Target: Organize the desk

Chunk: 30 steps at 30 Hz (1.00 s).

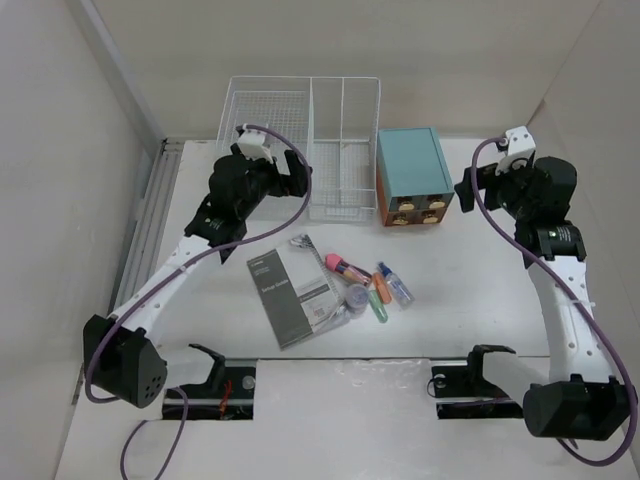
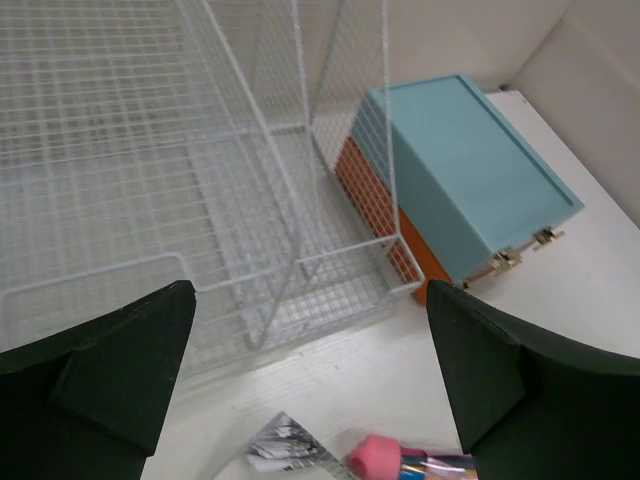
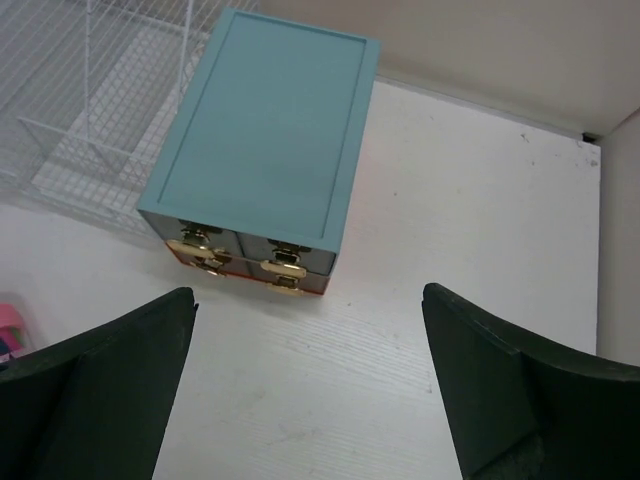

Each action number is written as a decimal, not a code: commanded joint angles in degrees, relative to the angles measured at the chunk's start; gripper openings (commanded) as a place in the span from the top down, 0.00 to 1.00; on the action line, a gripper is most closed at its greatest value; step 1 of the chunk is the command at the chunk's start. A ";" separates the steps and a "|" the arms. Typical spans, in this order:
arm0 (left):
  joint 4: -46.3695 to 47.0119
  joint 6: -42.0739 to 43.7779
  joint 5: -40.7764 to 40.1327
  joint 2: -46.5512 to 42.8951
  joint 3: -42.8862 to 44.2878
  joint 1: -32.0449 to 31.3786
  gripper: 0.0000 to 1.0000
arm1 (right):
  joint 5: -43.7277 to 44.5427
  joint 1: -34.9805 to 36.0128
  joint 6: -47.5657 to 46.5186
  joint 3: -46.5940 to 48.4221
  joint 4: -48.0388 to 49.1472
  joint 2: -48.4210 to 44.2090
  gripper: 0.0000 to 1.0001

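The white desk (image 1: 480, 290) holds a loose heap at its middle: a grey booklet (image 1: 292, 296), a pink-capped marker (image 1: 343, 266), an orange marker (image 1: 377, 290), a green marker (image 1: 378, 305) and a small blue-capped bottle (image 1: 394, 284). My left gripper (image 1: 285, 180) hangs open and empty above the front of the wire basket (image 1: 345, 150). In its wrist view the pink cap (image 2: 375, 455) and the booklet's corner (image 2: 285, 445) lie below the gripper (image 2: 310, 300). My right gripper (image 1: 468, 190) stands open and empty to the right of the teal drawer box (image 1: 412, 165), over bare desk (image 3: 480, 200).
The white wire basket (image 2: 150, 180) has three compartments and stands at the back centre, with the teal box (image 3: 270, 130) with brass handles touching its right side. A grey rail (image 1: 155, 215) runs along the desk's left edge. Walls close in on the left, back and right.
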 commanded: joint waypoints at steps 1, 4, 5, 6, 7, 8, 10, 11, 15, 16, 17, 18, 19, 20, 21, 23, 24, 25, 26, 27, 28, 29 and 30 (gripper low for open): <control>-2.28 0.57 0.11 -2.79 0.51 -4.19 0.00 | -5.79 -0.12 0.17 1.34 2.61 -0.24 0.00; -5.02 -2.39 -2.34 -6.30 -1.76 -9.11 0.00 | -17.79 -0.12 -5.79 0.20 1.75 -1.73 0.02; -5.80 -3.46 -2.35 -7.53 -3.08 -10.25 0.03 | -20.73 0.40 -6.42 -0.41 1.74 -1.74 0.17; -5.81 -4.60 -2.35 -10.67 -4.66 -12.44 0.09 | -22.50 1.71 -6.42 -0.42 1.74 -1.74 0.49; -5.11 -6.09 -3.92 -12.62 -6.68 -13.59 0.29 | -22.51 3.20 -6.42 0.10 1.22 -0.70 0.92; -4.50 -7.50 -4.98 -14.73 -11.14 -14.56 0.48 | -20.51 7.05 -6.42 1.06 -1.74 0.19 1.00; -3.71 -12.07 -7.88 -21.58 -15.82 -17.36 0.82 | -21.02 9.71 -8.44 1.78 -3.00 0.99 1.00; -3.70 -13.48 -10.50 -23.95 -18.10 -18.08 0.93 | -21.02 10.94 -9.58 1.78 -3.00 1.68 0.37; -2.74 -23.40 -16.94 -35.30 -31.35 -23.70 0.71 | -17.10 19.63 -12.31 -4.27 2.43 0.11 0.00; -2.74 -25.34 -17.73 -36.88 -33.31 -24.58 0.36 | -14.80 24.88 -12.31 -5.42 5.49 0.11 0.00; -3.52 -28.75 -18.34 -39.07 -34.90 -25.81 0.31 | -12.78 27.02 -10.66 -6.04 6.48 0.11 0.00; -4.13 -30.18 -19.92 -39.70 -36.39 -26.34 0.29 | -11.19 28.52 -9.69 -6.04 7.10 3.76 0.00; -4.14 -31.58 -20.45 -39.71 -39.19 -26.35 0.28 | -12.40 29.40 -8.89 -6.04 7.11 6.06 0.00; -4.92 -32.64 -20.46 -39.71 -40.26 -26.96 0.28 | -13.89 30.11 -7.49 -4.91 6.32 8.52 0.00; -5.89 -34.91 -21.33 -39.71 -41.06 -27.48 0.28 | -15.21 30.11 -6.70 -3.34 6.32 13.50 0.00; -7.39 -37.47 -23.44 -39.01 -42.73 -28.19 0.27 | -17.42 33.00 -6.16 -1.40 5.79 18.01 0.00; -9.05 -38.70 -24.93 -38.40 -42.73 -29.06 0.27 | -18.11 33.97 -4.59 -0.52 6.48 19.95 0.00; -9.76 -41.41 -28.07 -38.39 -43.52 -29.07 0.27 | -18.12 34.94 -4.06 0.88 7.19 23.62 0.00; -10.29 -42.48 -29.41 -38.39 -44.05 -29.85 0.25 | -18.12 36.77 -4.05 1.86 8.67 25.49 0.00; -12.12 -43.63 -30.82 -38.39 -44.75 -29.86 0.25 | -18.12 37.49 -3.36 2.91 8.69 27.51 0.00; -13.36 -44.94 -33.01 -38.39 -44.76 -30.38 0.25 | -18.12 37.50 -2.83 5.53 9.38 31.88 0.00; -14.24 -45.91 -33.90 -37.78 -44.76 -30.39 0.25 | -18.82 38.28 -2.82 6.95 9.39 34.10 0.00; -15.73 -47.92 -34.86 -37.17 -44.76 -30.39 0.25 | -19.78 38.29 -2.04 8.27 9.91 36.21 0.00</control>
